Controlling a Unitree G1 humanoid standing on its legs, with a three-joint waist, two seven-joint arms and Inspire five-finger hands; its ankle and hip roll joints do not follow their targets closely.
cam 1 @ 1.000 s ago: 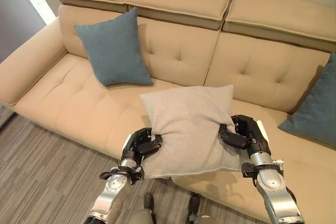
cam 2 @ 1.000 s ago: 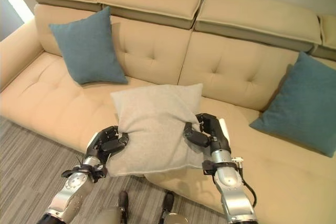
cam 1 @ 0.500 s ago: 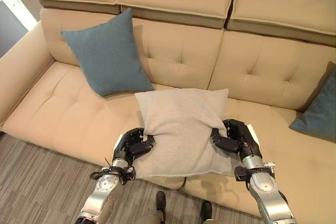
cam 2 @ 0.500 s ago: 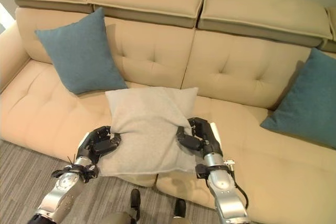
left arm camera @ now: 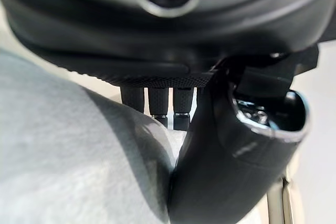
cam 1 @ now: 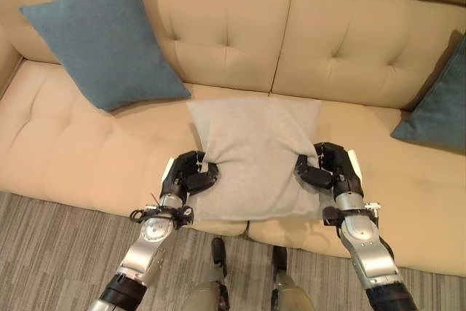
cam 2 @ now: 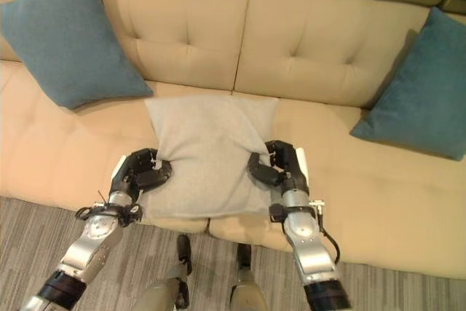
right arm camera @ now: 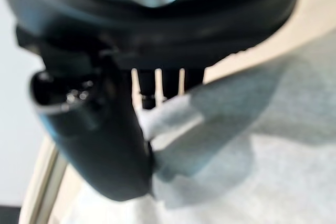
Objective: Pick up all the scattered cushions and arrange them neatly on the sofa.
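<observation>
Both the left hand [cam 1: 191, 178] and right hand [cam 1: 326, 170], fingers clamped on the grey cushion [cam 1: 255, 156], are placing it mid-sofa [cam 1: 65, 143]; next, probably prop it against the far backrest and release.

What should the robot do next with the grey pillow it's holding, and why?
Probably push the grey cushion back until it leans on the sofa backrest. The left hand and right hand pinch its sides, and it is held up above the seat's front part, while the teal cushions stand against the backrest.
</observation>
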